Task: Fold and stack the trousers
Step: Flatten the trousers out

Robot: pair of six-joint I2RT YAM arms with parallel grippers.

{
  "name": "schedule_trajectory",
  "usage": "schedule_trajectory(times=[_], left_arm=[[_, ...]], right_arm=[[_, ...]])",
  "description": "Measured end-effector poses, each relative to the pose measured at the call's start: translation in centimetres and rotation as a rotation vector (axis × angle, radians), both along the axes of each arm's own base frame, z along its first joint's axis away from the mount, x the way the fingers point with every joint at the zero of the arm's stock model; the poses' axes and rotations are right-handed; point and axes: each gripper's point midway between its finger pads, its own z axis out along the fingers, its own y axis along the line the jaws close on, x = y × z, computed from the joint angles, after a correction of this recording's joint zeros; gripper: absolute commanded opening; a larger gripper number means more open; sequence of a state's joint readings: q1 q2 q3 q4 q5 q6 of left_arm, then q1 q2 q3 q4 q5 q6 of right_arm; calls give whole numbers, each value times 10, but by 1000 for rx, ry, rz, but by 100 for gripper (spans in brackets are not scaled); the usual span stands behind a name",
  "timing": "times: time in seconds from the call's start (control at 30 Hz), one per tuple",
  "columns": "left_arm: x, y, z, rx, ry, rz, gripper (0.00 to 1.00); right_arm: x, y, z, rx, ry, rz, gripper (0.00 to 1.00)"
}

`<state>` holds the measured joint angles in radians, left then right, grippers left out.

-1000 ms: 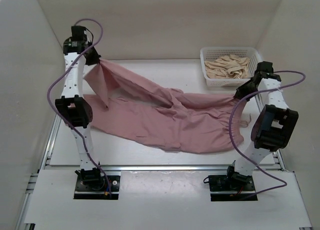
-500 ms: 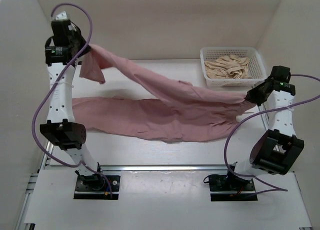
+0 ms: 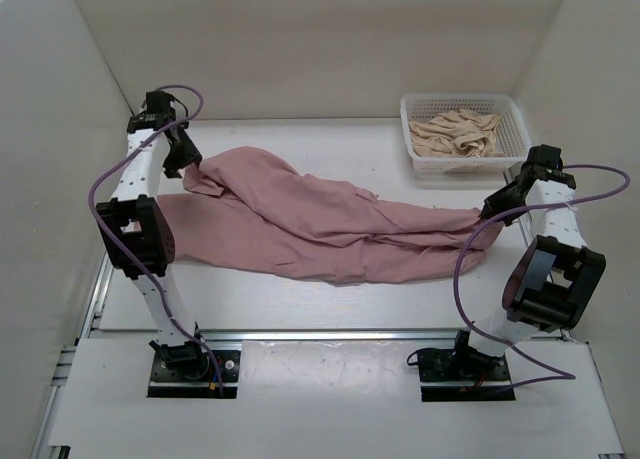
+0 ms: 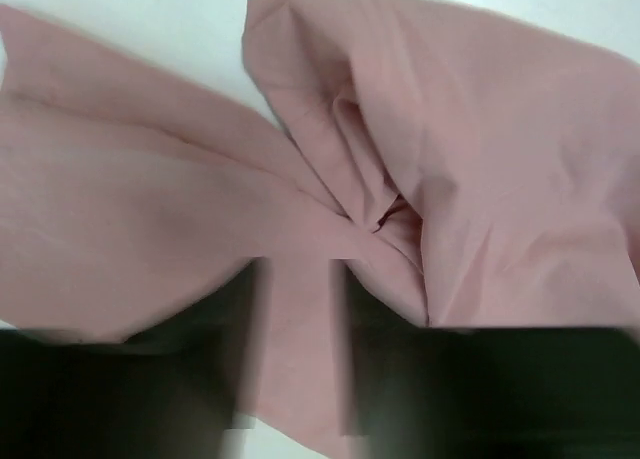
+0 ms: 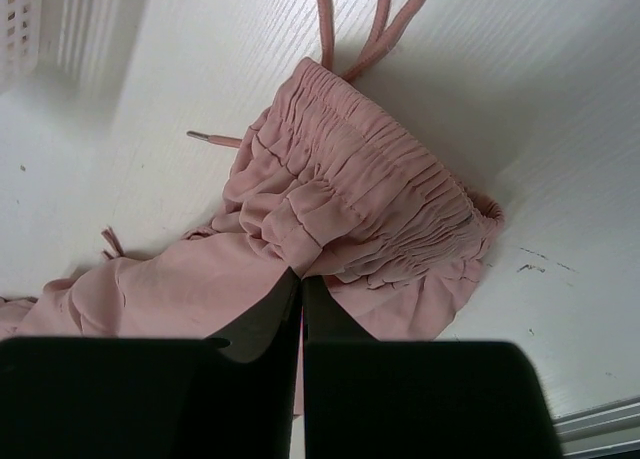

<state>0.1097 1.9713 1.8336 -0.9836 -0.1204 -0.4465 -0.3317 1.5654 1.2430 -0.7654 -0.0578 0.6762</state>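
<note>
The trousers [image 3: 330, 234] lay stretched across the table [image 3: 250, 304], thin and limp (they would likely slump wherever unsupported), best taken at the gathered waistband [image 5: 380, 194], which the right gripper [image 5: 301, 291] pinched shut, while the left gripper [image 4: 297, 309] stood with jaws apart over the cloth.

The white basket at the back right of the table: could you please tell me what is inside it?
Crumpled beige cloth fills the white basket. The heap hides the basket's floor and anything lying beneath it.
</note>
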Motion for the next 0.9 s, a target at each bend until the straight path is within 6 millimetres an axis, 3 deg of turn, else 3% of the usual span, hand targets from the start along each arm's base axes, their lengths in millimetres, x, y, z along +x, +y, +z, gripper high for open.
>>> schedule_trajectory(times=[0.1, 0.13, 0.27, 0.37, 0.5, 0.6, 0.67, 0.77, 0.83, 0.9], left_arm=[[12, 1, 17, -4, -57, 7, 95], [17, 1, 20, -8, -69, 8, 100], [49, 6, 19, -39, -105, 25, 100], [69, 8, -8, -87, -80, 31, 100], [83, 1, -67, -186, 5, 17, 100], [78, -9, -110, -269, 87, 6, 11], [74, -19, -122, -327, 121, -24, 11], [82, -26, -103, -354, 84, -58, 11], [99, -26, -76, -340, 5, -79, 11], [120, -24, -35, -316, -115, -102, 11]], right_arm=[[1, 0, 0, -3, -5, 3, 0], [2, -1, 0, -3, -7, 3, 0], [2, -1, 1, -4, -9, 6, 0], [2, 0, 1, -4, -9, 7, 0], [2, 0, 1, -1, -11, 9, 0], [2, 1, 1, 2, -13, 11, 0], [3, 1, 1, 3, -14, 16, 0], [2, 1, 0, 3, -14, 21, 0], [0, 2, -6, 4, -7, 25, 0], [-5, 3, -12, 7, 10, 25, 0]])
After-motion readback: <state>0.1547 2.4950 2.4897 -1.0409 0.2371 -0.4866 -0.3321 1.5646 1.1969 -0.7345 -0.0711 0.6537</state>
